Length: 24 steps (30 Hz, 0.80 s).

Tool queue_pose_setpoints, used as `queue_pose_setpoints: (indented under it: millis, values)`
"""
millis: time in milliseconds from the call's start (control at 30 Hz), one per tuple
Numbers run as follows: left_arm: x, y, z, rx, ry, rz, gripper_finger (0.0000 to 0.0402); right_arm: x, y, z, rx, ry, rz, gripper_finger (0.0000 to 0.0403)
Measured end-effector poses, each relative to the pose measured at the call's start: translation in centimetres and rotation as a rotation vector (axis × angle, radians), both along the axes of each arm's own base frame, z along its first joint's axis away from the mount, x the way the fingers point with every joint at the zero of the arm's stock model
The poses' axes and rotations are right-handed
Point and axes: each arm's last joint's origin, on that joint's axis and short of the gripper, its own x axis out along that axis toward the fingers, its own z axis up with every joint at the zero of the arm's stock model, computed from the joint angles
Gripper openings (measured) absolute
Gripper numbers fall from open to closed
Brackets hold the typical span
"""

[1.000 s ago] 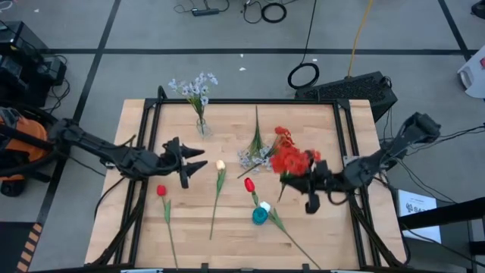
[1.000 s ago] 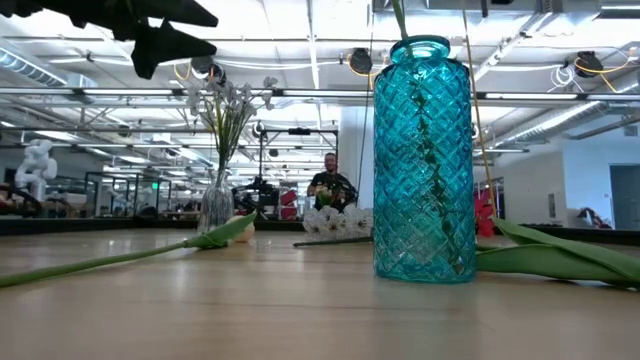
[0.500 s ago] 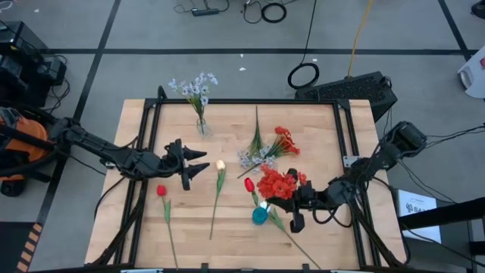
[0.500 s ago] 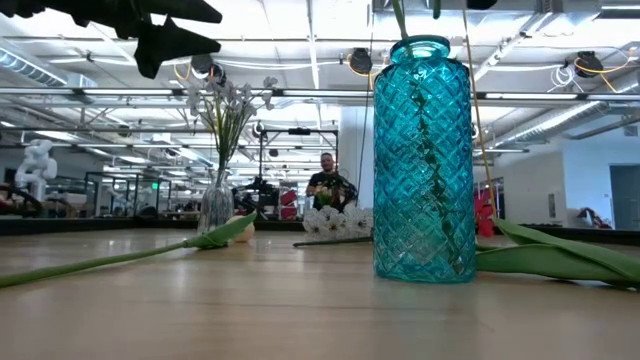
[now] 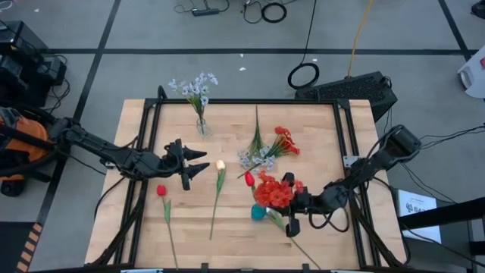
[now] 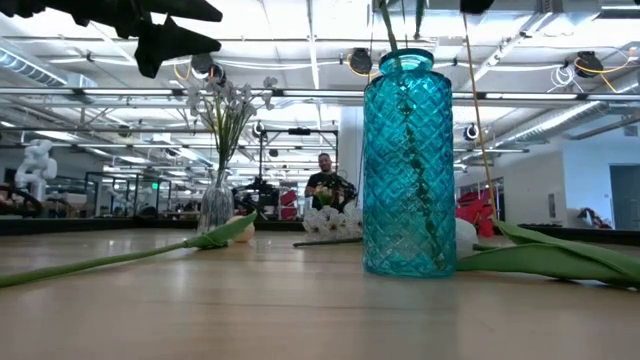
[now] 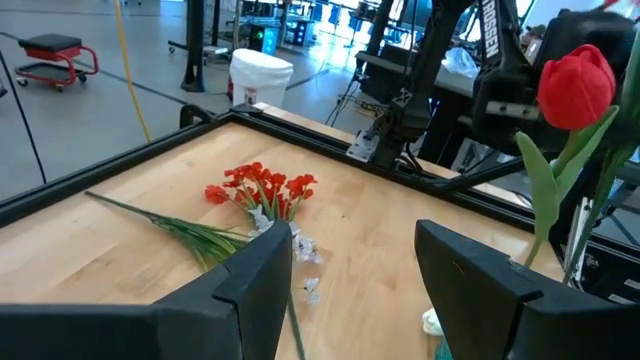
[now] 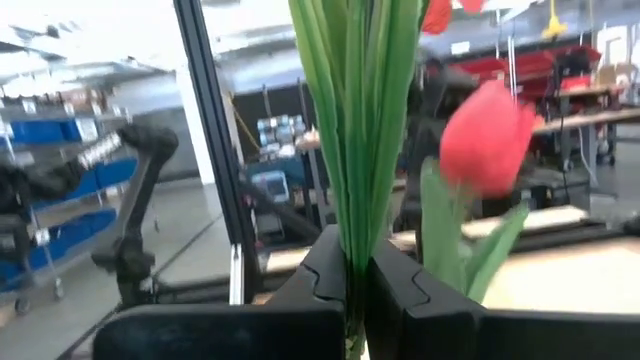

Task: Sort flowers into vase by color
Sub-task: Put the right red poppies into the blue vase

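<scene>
My right gripper (image 5: 288, 199) is shut on a bunch of red blooms (image 5: 273, 191) that stands over the teal glass vase (image 5: 258, 213). The bunch's stems hang above the vase (image 6: 405, 165). A red tulip (image 5: 248, 179) shows just beside the bunch. My left gripper (image 5: 195, 164) hovers open, left of a white rosebud (image 5: 220, 164) lying on its stem. A red bud (image 5: 161, 190) lies near the table's left. A red cluster (image 5: 283, 139) and a white sprig (image 5: 250, 158) lie mid-table. Bluish-white sprigs (image 5: 197, 86) stand in a clear vase (image 5: 203, 127). My right gripper pinches the red bunch's green stems (image 8: 355, 215) between its two fingers (image 8: 325, 262), which lie across them. It comes level from the table's right side. The bunch stands upright, blooms above the fingers, lower stems (image 6: 415, 170) above the teal vase.
Black frame rails (image 5: 151, 121) run along the table's left, right and far edges. Long stems lie on the wood near the vase (image 6: 540, 262) and toward the near edge (image 5: 214, 208). A person (image 6: 326, 185) shows far behind the table.
My right gripper has carried the red bunch toward the table's near-left, from beside the mid-table flowers to over the teal vase. The stems now hang lower, still above it. The vase has slid a little to the left. My left arm kept still.
</scene>
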Motion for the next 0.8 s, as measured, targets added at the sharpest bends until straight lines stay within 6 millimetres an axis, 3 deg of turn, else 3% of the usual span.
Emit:
queue_pose_setpoints:
  millis: [267, 567, 800]
  values:
    - [0.0, 0.0, 0.0, -0.001, -0.003, 0.0, 0.0217, -0.3, 0.0, 1.5, -0.106, -0.029, -0.03, 0.0001]
    - [0.0, 0.0, 0.0, -0.001, -0.003, 0.0, 0.0217, 0.1, 0.0, 0.5, -0.096, 0.06, -0.014, 0.0003]
    - [0.0, 0.0, 0.0, 0.0, -0.003, 0.0, 0.0217, 0.8, 0.5, -1.8, -0.115, 0.136, -0.005, 0.0003]
